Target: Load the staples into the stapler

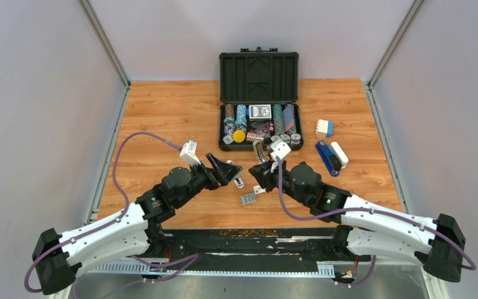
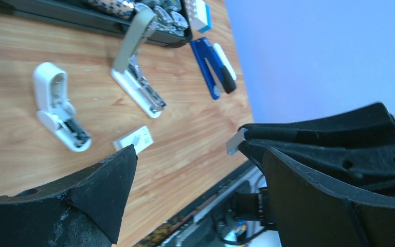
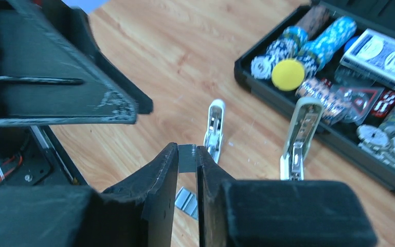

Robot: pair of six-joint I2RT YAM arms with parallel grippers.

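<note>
The grey-olive stapler [image 1: 260, 151] lies open in front of the black case, its lid raised; it also shows in the left wrist view [image 2: 136, 72] and the right wrist view [image 3: 298, 139]. My right gripper [image 3: 187, 154] is shut on a silvery staple strip [image 3: 187, 157], held above the table; the strip's end also shows in the left wrist view [image 2: 235, 141]. The small white staples box [image 1: 248, 199] lies on the wood below it [image 3: 186, 201]. My left gripper [image 2: 199, 154] is open and empty, close to the left of the right gripper [image 1: 258, 171].
A white opened stapler [image 2: 56, 110] lies left of the grey-olive one. A dark blue stapler [image 1: 328, 157] and a white-and-blue box [image 1: 324, 128] lie at the right. The open black case [image 1: 259, 75] of poker chips stands at the back.
</note>
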